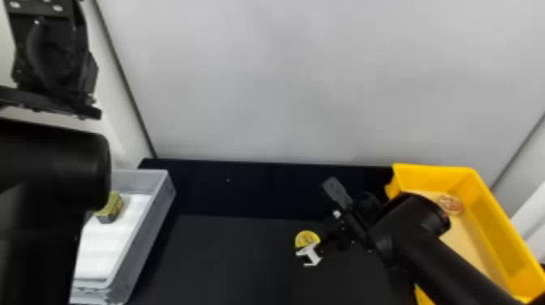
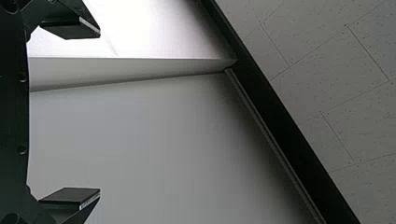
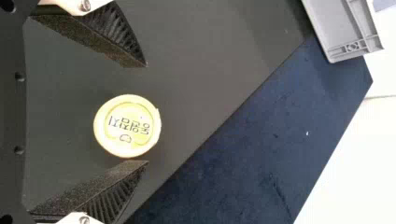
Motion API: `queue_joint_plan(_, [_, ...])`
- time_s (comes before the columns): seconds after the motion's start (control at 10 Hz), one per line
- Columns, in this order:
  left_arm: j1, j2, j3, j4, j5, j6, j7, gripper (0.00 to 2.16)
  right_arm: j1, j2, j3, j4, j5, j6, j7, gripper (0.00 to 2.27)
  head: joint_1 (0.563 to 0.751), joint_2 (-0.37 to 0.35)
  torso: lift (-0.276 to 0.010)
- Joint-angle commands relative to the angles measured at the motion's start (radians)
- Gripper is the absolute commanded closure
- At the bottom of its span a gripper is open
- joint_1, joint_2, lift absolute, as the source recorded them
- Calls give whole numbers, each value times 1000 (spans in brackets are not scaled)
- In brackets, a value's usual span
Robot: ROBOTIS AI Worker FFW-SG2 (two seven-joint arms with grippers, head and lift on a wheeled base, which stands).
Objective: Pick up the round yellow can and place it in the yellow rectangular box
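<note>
My right gripper point(image 1: 314, 219) is low over the dark table, its fingers spread around the round yellow can point(image 1: 307, 238). In the right wrist view, the can point(image 3: 127, 126) lies between the open fingers of my right gripper point(image 3: 147, 114), nearer to one finger; whether it touches that one I cannot tell. The yellow rectangular box point(image 1: 492, 211) is at the table's right, partly behind my right arm. High at the upper left is my left gripper point(image 1: 56, 61); in its wrist view, the left gripper point(image 2: 99, 112) stands open with nothing between its fingers.
At the left stands a grey box point(image 1: 156, 213) with a white bottom, holding a small yellow-green block point(image 1: 111, 207), partly behind my left arm. A round orange-rimmed item point(image 1: 451, 204) lies in the yellow box. A pale wall point(image 1: 284, 81) rises behind the table.
</note>
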Motion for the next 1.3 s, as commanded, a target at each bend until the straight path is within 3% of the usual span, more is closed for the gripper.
queue_joint_plan(0.0, [0,0,0,0,0,0,0,88,-2,1,-10,37,26,-36,3,-2,663,54,-10])
queue_joint_plan(0.5, [3,0,3,-3,0,0,0,88,1,21,-56,104,49,-91,-6,-2,663,54,-10])
queue_joint_plan(1.2, [8,0,10,-6,0,-14,-3,88,38,50,-145,150,56,-165,-90,-2,663,54,-10])
